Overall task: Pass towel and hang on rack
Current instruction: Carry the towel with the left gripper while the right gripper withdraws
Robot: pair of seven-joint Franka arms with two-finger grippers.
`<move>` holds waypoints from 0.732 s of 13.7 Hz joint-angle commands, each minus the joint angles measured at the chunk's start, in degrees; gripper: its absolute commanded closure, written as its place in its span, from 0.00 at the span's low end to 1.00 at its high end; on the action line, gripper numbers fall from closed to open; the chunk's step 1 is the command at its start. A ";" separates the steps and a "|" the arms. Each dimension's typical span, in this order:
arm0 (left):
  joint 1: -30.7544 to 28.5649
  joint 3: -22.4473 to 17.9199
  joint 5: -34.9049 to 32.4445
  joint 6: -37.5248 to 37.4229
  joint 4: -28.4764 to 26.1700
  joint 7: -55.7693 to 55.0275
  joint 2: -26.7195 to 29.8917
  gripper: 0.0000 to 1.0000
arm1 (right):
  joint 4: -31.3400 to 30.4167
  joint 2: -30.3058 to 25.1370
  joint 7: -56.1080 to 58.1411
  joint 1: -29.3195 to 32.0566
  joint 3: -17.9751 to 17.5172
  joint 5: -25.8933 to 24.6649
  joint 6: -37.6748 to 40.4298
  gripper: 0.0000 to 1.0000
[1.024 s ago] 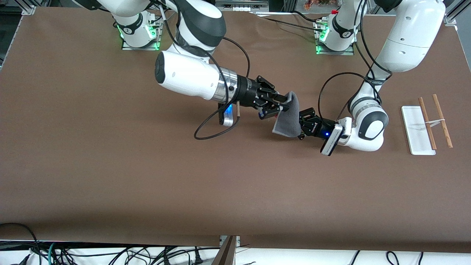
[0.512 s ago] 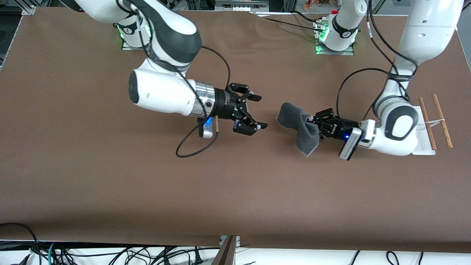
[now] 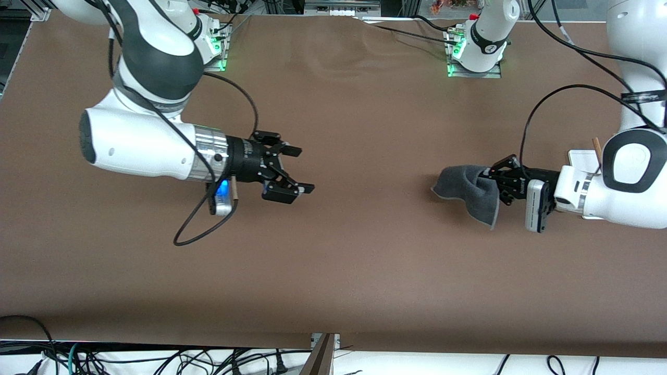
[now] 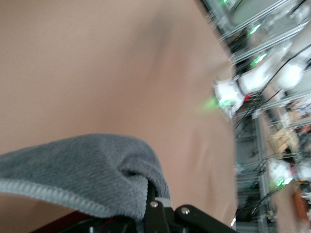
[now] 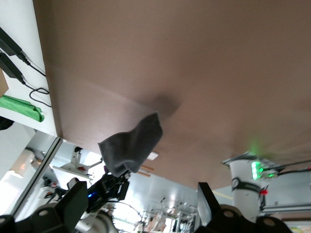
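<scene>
Step in hand: the pass looks complete — the towel [image 3: 469, 190] is with the left arm only, so the carry to the rack [image 3: 582, 158] is what remains.

Left end effector [image 3: 492, 179]: clamped tight on one end of the towel, in the air over the counter [image 3: 333, 271] toward the left arm's end, near the rack. Right end effector [image 3: 299, 177]: fingers spread wide, empty, over the right arm's half of the counter, well apart from the towel.

Towel: bunched at the grip, long axis roughly level along the counter's length, free end pointing toward the right arm, one corner drooping.

Rack: mostly hidden by the left arm; only a corner of the white base and one rod tip show.

Next move, as judged — lift the towel above the crosspiece, drape it across, then release
</scene>
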State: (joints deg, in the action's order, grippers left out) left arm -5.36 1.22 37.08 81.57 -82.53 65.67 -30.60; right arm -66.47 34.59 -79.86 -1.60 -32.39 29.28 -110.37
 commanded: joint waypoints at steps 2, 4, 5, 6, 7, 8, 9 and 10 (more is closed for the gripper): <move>-0.17 0.10 -17.34 -2.19 8.68 -0.89 -0.34 1.00 | -0.67 -2.94 10.91 3.44 1.09 -7.11 11.46 0.01; -1.04 -0.51 -20.64 -5.70 11.94 -1.07 -0.78 1.00 | -1.11 -5.92 19.26 3.62 3.81 -11.16 17.45 0.01; -2.18 -1.04 -20.73 -6.41 12.13 -0.98 -0.78 1.00 | -1.64 -7.51 23.48 3.62 5.65 -11.87 19.74 0.01; -3.76 -1.74 -20.82 -6.51 12.13 -0.89 -0.87 1.00 | -2.86 -9.52 28.39 3.62 8.11 -12.05 21.85 0.01; -5.95 -1.84 -20.82 -6.68 12.13 -0.72 -0.96 1.00 | -4.61 -12.07 33.57 3.62 10.48 -12.14 23.17 0.01; -8.15 -1.84 -20.73 -7.20 12.13 -0.54 -0.96 1.00 | -6.72 -14.79 39.02 3.54 12.59 -12.75 24.23 0.01; -10.69 -1.84 -20.64 -7.30 12.04 -0.45 -1.04 1.00 | -8.48 -17.43 43.95 3.53 14.44 -14.06 25.28 0.01; -12.72 -1.84 -20.64 -7.30 12.04 -0.28 -1.05 1.00 | -10.50 -19.80 48.09 3.53 15.94 -15.73 25.90 0.01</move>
State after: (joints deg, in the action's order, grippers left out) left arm -14.48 -1.33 17.29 75.78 -72.18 65.19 -30.87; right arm -70.01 21.85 -39.33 1.96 -19.23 15.89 -84.92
